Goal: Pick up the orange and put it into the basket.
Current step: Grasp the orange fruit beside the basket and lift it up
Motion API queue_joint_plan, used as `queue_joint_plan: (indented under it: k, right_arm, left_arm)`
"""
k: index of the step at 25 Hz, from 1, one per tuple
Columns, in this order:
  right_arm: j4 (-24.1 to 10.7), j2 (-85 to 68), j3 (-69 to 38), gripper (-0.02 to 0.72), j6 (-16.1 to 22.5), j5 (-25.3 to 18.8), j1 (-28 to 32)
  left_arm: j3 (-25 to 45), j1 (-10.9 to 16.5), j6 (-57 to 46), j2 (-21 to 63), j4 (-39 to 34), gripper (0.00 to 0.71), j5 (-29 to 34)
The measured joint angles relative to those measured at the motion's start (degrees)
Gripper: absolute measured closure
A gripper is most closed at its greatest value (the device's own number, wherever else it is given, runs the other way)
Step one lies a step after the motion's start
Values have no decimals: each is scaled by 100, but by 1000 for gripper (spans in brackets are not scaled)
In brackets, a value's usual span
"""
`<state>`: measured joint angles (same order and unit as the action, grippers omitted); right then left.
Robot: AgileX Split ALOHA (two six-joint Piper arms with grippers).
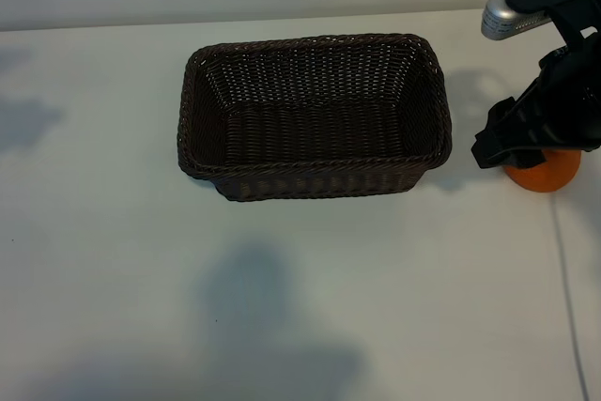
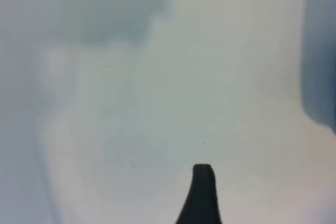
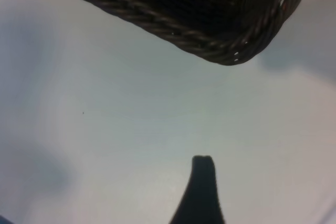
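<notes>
The orange (image 1: 545, 174) lies on the white table to the right of the basket, and only its lower part shows below my right arm. The dark brown wicker basket (image 1: 315, 178) stands mid-table with nothing in it. My right gripper (image 1: 512, 143) hangs just above and to the left of the orange, open, with nothing between its jaws. In the right wrist view one dark fingertip (image 3: 202, 169) points over bare table toward a corner of the basket (image 3: 220, 45), and the orange is out of sight there. The left wrist view shows only a dark part of my left gripper (image 2: 202, 187) over bare table.
A thin grey line (image 1: 569, 279) runs down the table's right side below the orange. A silver camera housing (image 1: 502, 18) sticks out from the right arm. Soft shadows lie on the table at the front and far left.
</notes>
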<state>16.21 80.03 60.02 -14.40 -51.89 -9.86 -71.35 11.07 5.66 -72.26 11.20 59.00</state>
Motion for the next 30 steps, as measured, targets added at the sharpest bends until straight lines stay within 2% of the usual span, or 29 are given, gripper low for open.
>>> queue_joint_plan:
  k: [4,7,14,17,20,22,24,28,30]
  right_arm:
    - [0,0,0,109,0,6,0]
    - [-6,0,0,109,0,61,0]
    - [0,0,0,109,18,367,0]
    - [3,0,0,109,23,405,0]
    - [-32,0,0,109,44,441,0]
    - [-192,0,0,109,223,532,0]
    - [-516,0,0,109,584,659,0]
    - [-1203,59,7,109,1318,799,90]
    - [-1362,190,61,109,1440,781,257]
  left_arm:
    - [59,11,43,1066,5,100,28]
    - [349,11,168,1984,57,107,21]
    - [1674,11,264,4147,81,113,-128]
    - [2369,11,272,4977,142,114,-439]
    - [3092,-107,308,5534,276,114,-726]
    - [3533,-262,365,5834,288,114,-749]
    - [3829,-372,404,6169,287,114,-740]
    - [4150,-414,409,7061,305,114,-727]
    - [4219,-432,409,7257,327,114,-605]
